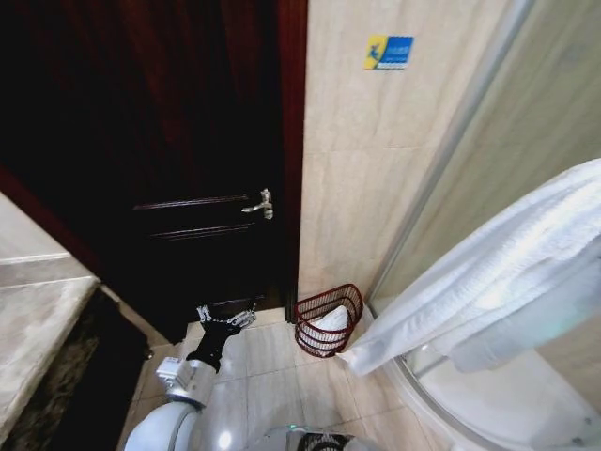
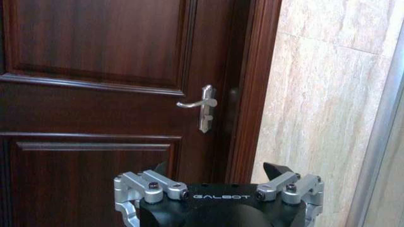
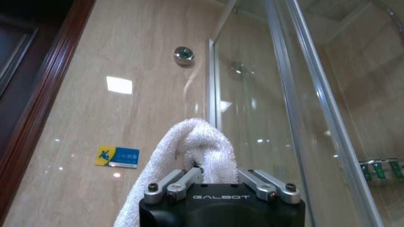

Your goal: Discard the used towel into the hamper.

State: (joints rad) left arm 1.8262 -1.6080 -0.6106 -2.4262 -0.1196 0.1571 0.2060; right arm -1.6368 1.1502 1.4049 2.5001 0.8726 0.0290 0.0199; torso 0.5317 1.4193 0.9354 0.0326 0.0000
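Observation:
A long white towel [image 1: 488, 277] hangs slanting from the upper right down to a low end beside the hamper [image 1: 327, 320]. The hamper is a small dark reddish-brown wire basket on the floor against the tiled wall, with something white inside. In the right wrist view my right gripper [image 3: 211, 166] is shut on a bunched fold of the towel [image 3: 196, 142], held high in front of the glass shower screen. My left gripper [image 1: 226, 318] hovers low by the door, left of the hamper. The left wrist view shows the left gripper [image 2: 219, 169] open and holding nothing.
A dark wooden door [image 1: 188, 141] with a silver handle [image 1: 260, 204] stands shut on the left. A stone counter [image 1: 38, 319] juts in at the far left. The curved glass shower screen [image 1: 451, 169] and its base [image 1: 470, 395] take up the right. Tiled floor [image 1: 272, 376] lies between.

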